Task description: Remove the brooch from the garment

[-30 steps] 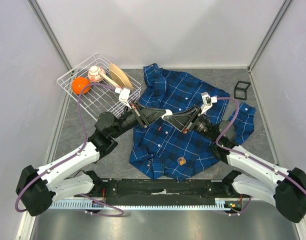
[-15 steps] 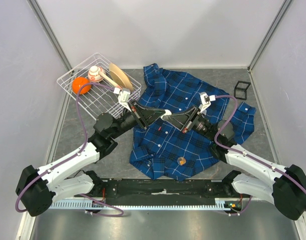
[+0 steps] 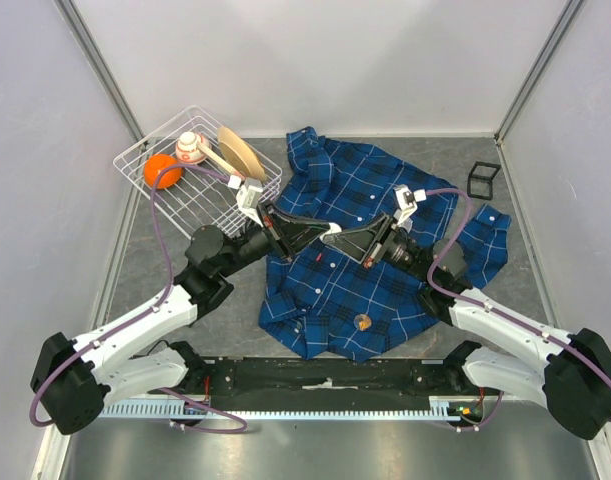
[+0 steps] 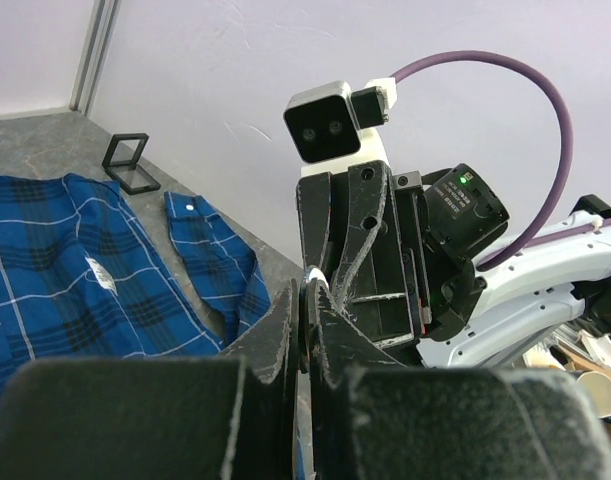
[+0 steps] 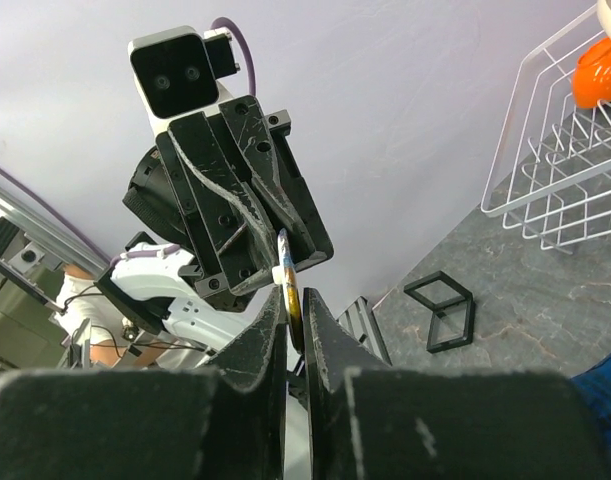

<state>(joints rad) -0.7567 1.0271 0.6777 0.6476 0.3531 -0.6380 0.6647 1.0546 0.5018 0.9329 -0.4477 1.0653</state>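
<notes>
The right claw [image 3: 339, 236] has edged left, its tips now meeting the left claw [image 3: 323, 230] above the garment [image 3: 330, 180], which lies spread on the grey surface [image 3: 165, 300]. Both claws are pinched narrow on a thin disc [image 5: 288, 288], possibly the brooch. A small orange-brown piece [image 3: 362, 321] rests on the garment near its front hem. A wire basket [image 3: 200, 190] stands at its left.

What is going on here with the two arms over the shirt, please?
The left end effector and right end effector meet tip to tip above the blue plaid shirt, both pinched on one small flat piece, possibly the brooch. A small brown item lies on the shirt's lower part.
</notes>
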